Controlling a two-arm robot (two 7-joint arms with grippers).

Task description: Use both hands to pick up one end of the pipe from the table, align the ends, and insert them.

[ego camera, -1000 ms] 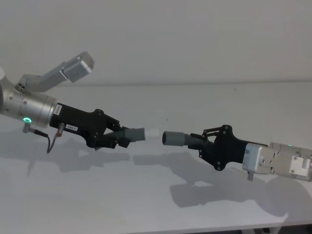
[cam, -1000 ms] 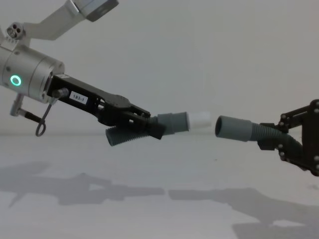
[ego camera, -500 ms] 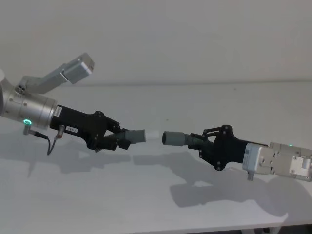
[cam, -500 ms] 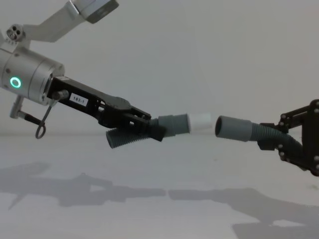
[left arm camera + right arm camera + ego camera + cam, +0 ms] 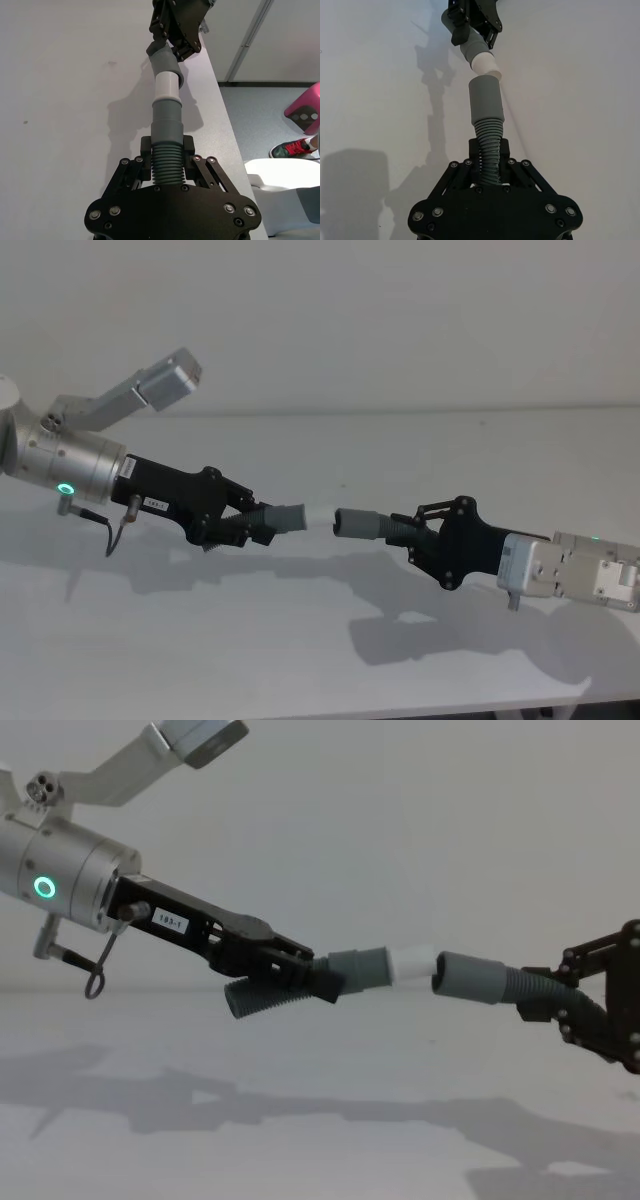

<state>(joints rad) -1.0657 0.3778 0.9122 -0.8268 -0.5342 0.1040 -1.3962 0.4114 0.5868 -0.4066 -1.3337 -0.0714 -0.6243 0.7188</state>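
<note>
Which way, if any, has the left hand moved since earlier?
Yes: the left hand moved toward the hollow cuff, held unmoved by the right hand, closing the gap.

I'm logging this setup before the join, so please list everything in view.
hose piece with white tip: one, dark grey, held above the table, on the left
hose piece with hollow cuff: one, dark grey, held above the table, on the right, its mouth at the white tip
table: one, white, beneath both arms
stool: one, pink, on the floor beyond the table edge
left gripper: one, black, silver wrist with green ring light, jaws shut on the ribbed part
right gripper: one, black, jaws shut on the ribbed part
</note>
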